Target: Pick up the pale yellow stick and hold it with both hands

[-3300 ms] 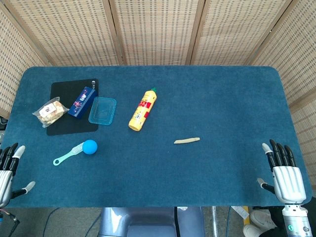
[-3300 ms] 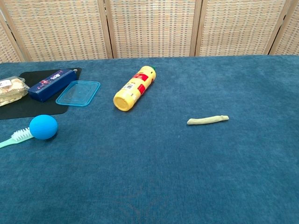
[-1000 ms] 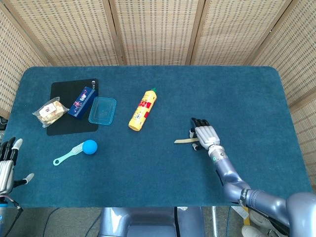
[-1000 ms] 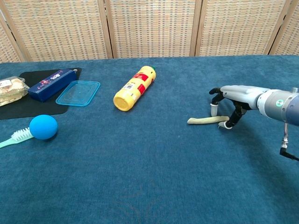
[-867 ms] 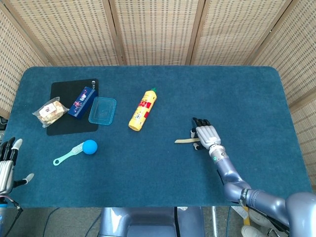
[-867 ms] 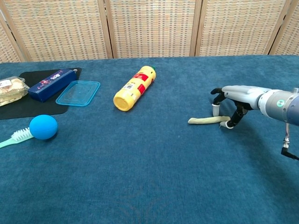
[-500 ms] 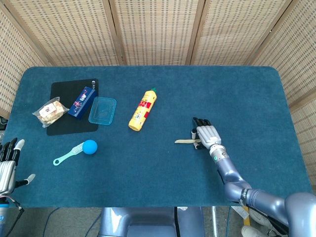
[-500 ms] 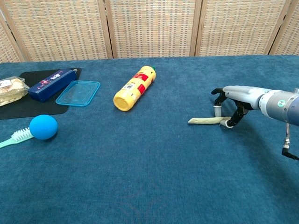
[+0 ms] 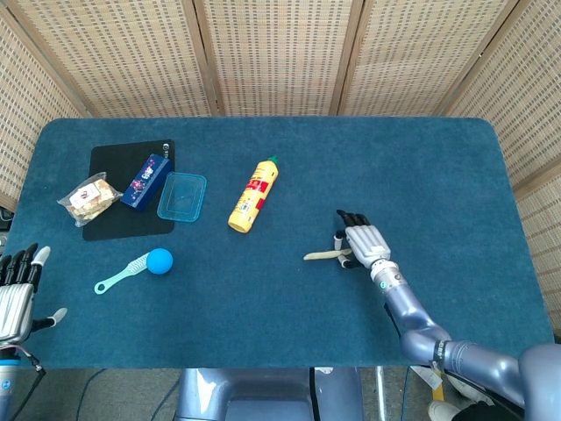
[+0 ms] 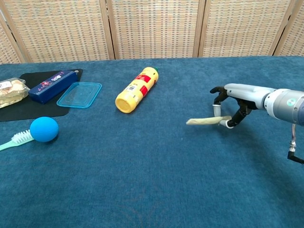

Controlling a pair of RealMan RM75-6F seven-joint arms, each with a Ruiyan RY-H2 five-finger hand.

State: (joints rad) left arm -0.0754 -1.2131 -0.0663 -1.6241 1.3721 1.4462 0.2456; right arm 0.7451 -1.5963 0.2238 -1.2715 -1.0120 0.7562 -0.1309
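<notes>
the thin, soft-looking pale yellow stick point(image 10: 204, 121) is pinched at one end by the right hand point(image 10: 232, 102). the clear blue plastic tub point(image 9: 182, 196) is seen empty; the left hand point(image 9: 17, 294) is held with fingers spread, holding nothing.

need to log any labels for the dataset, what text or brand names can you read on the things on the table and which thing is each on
None can be quoted.
yellow bottle: red label with print, too blurred to read.
blue box: pale markings on its top, too small to read.
snack bag: white label, illegible.
black mat: a small pale mark near its far corner, unreadable.
pale yellow stick, pinched by the right hand: no text.
</notes>
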